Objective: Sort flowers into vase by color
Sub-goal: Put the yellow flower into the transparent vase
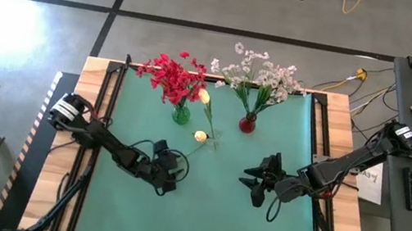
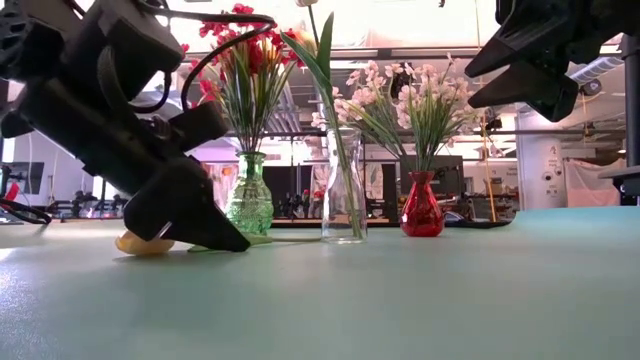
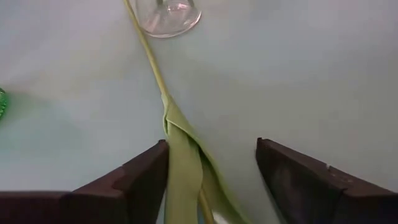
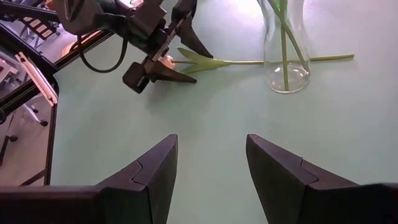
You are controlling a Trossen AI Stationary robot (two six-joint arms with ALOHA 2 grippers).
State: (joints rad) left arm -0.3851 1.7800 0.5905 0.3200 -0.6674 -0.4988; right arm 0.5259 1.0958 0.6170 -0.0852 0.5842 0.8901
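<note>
A cream-yellow flower lies flat on the green mat. Its bud is beside my left gripper, and its stem runs past the foot of a clear vase. My left gripper is open and tilted down to the mat, with a finger on each side of the flower's folded leaves. My right gripper hangs open above the mat's right half, with nothing between its fingers. The clear vase holds yellow-budded stems. My left gripper stands astride the lying flower's leaves, coming down at a slant along the stem from the bud end. One finger lies right beside the folded leaf. I cannot tell whether it touches the leaf.
Red flowers stand in a green vase and white sprays in a red vase, both in the mat's far half. Bare mat lies toward the near edge. Cables loop over my left arm.
</note>
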